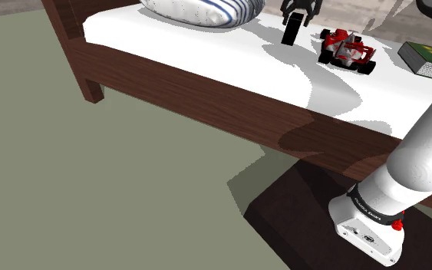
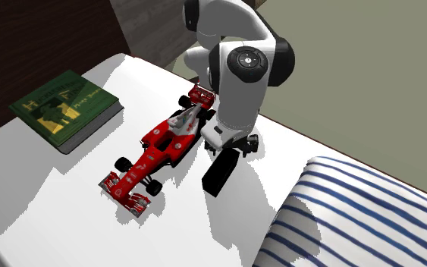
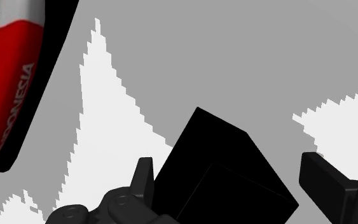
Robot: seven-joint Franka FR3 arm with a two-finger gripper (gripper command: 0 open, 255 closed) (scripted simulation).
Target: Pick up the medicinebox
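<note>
Black medicinebox [image 2: 221, 173] is standing on the white bed [image 2: 52, 199] beside a red toy racing car [image 2: 158, 150]; the gripper [image 3: 228, 165] is hanging over it, jaws wide, not gripping it.

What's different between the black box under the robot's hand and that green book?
The black box is plain; the green book has a printed cover. The black box stands on end, while the green book lies flat. The black box sits between the fingers of the open gripper; the green book lies apart, beyond the toy race car. Both rest on the white bed sheet.
</note>
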